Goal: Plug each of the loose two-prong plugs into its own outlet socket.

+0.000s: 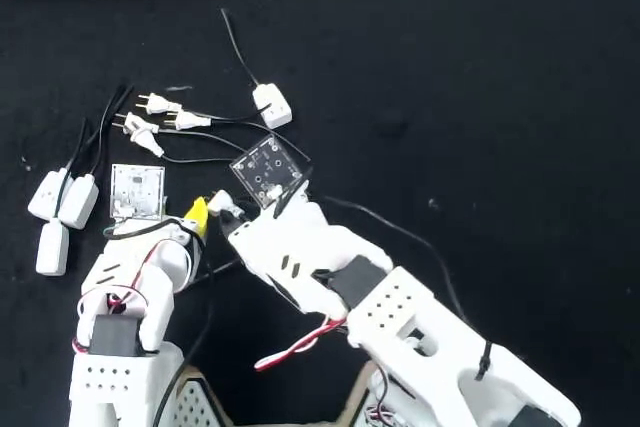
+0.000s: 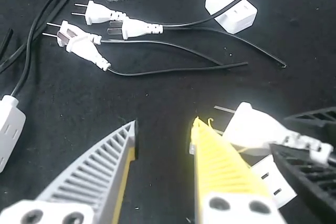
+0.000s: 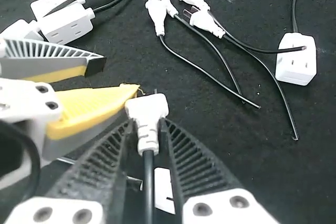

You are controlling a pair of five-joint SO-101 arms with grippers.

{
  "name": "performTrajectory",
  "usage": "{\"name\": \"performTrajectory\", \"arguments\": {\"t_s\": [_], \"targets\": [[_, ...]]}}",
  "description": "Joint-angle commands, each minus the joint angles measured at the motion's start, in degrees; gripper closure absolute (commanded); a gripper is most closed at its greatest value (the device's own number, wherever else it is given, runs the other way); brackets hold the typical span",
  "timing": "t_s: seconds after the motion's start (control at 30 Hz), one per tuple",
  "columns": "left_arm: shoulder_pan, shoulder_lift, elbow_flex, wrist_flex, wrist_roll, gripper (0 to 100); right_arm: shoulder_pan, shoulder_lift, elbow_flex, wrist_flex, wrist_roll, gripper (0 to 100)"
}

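Observation:
My right gripper (image 3: 146,129) is shut on a white two-prong plug (image 3: 147,109), prongs pointing away from the wrist and its black cord running back between the black fingers. In the high view this gripper (image 1: 228,212) sits just below a square board (image 1: 268,169). My left gripper (image 2: 163,129) stands open right beside it, its yellow finger (image 2: 212,156) almost touching the held plug (image 2: 253,127). Four loose plugs (image 1: 150,102) (image 1: 135,128) (image 1: 186,120) lie at the back left. A white outlet socket (image 1: 272,105) lies behind the board. A slotted white block (image 2: 273,179) lies under the right gripper.
Three more white sockets (image 1: 48,193) (image 1: 78,200) (image 1: 52,247) with black cords lie at the far left. A second square board (image 1: 137,190) sits ahead of the left arm. Black cords (image 2: 173,69) cross the black mat between plugs and sockets. The right half of the mat (image 1: 500,117) is bare.

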Motion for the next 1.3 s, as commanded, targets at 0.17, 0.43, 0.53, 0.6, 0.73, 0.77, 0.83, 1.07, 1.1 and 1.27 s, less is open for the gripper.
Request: {"name": "performTrajectory", "arguments": {"t_s": [0.17, 0.43, 0.53, 0.6, 0.73, 0.77, 0.83, 1.07, 1.1, 1.27], "targets": [[4.44, 0.00, 1.19, -0.79, -0.53, 82, -0.88, -0.22, -1.19, -1.23, -0.09, 98.8], [2.68, -0.44, 0.92, -0.79, -0.26, 82, -0.44, -0.13, -1.10, -0.62, -0.09, 98.8], [-2.42, -0.44, -1.27, -0.35, -0.09, 82, 1.32, 0.13, -1.10, -0.62, -0.09, 98.8], [-5.93, 0.00, -2.86, -0.26, 1.05, 82, 2.99, 0.13, -1.10, -0.53, 0.00, 98.8], [-8.84, 0.00, -4.09, 1.85, 1.32, 82, 4.92, 0.13, -3.38, 4.66, 2.64, 98.8], [-8.84, 0.09, -4.62, 3.08, 0.53, 82, 5.19, 0.13, -4.70, 6.68, 2.64, 98.8], [-8.75, 0.09, -5.76, 5.36, -1.67, 82, 5.45, 0.22, -7.43, 11.08, 3.08, 98.8], [-9.19, 0.09, -3.74, 16.53, -13.54, 82, 5.45, 0.22, -17.10, 27.60, 13.89, 98.8], [-9.27, 0.09, -2.86, 17.76, -14.42, 82, 5.45, 0.22, -18.51, 29.98, 15.21, 98.8], [-9.36, 0.09, -0.75, 20.92, -15.03, 82, 5.45, 0.48, -25.19, 39.47, 18.46, 98.8]]}}
